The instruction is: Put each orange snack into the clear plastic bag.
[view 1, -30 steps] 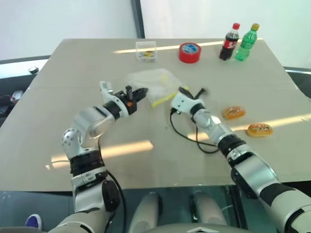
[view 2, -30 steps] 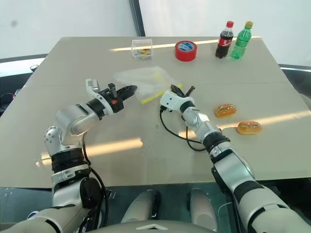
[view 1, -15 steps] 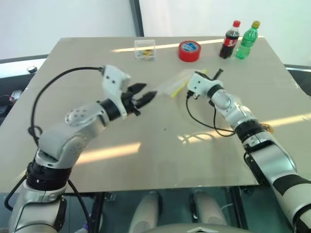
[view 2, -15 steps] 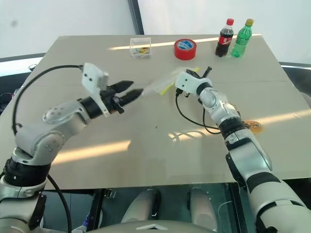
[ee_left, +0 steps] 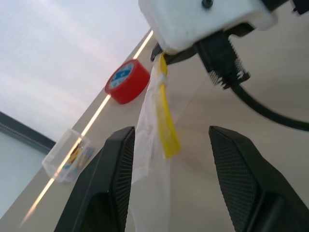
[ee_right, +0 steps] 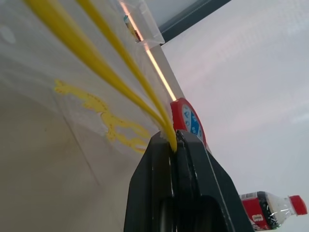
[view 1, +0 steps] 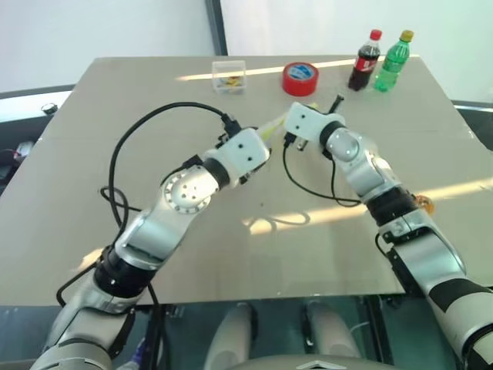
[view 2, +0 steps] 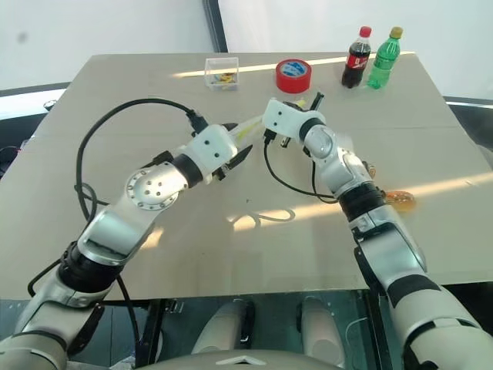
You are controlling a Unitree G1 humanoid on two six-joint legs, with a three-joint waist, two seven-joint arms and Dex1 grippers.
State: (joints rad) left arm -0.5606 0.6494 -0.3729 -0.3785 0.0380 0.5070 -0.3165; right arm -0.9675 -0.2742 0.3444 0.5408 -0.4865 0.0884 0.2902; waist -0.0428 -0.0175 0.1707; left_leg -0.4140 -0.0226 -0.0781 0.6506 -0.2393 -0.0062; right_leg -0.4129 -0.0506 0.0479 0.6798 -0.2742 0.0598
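Both arms are clad in silver-grey metallic shells with black bands at the joints. Each wrist carries a white boxy camera housing, with a black cable looping from it back along the arm. The left gripper (ee_left: 166,193) has two black fingers (ee_left: 113,183) with finely ribbed inner pads. The right gripper (ee_right: 175,145) fingers are plain black.

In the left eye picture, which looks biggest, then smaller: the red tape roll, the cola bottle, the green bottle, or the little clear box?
Biggest to smallest, as they look:
1. cola bottle and green bottle, too alike to rank
2. red tape roll
3. clear box, close to the tape
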